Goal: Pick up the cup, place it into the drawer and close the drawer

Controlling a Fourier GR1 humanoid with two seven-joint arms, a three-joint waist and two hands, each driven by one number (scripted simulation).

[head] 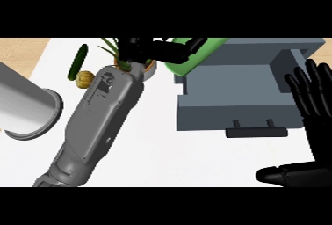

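Observation:
A green cup (198,55) hangs tilted at the far edge of the view, over the back left corner of the open grey drawer (240,116). My left hand (159,48) has its black fingers curled round the cup and hides part of it. The left forearm runs diagonally up from the lower left. The drawer is pulled out toward me, its dark handle (256,131) at the front. My right hand (314,114) rests open at the right edge, fingers straight and pointing up, over the drawer's right side.
A grey cabinet body (285,50) stands behind the drawer. A metal cylinder (26,110) lies at the left. A potted plant (130,61), a green cucumber (79,61) and a small yellow vegetable (85,79) sit at the back left on the white counter (156,145).

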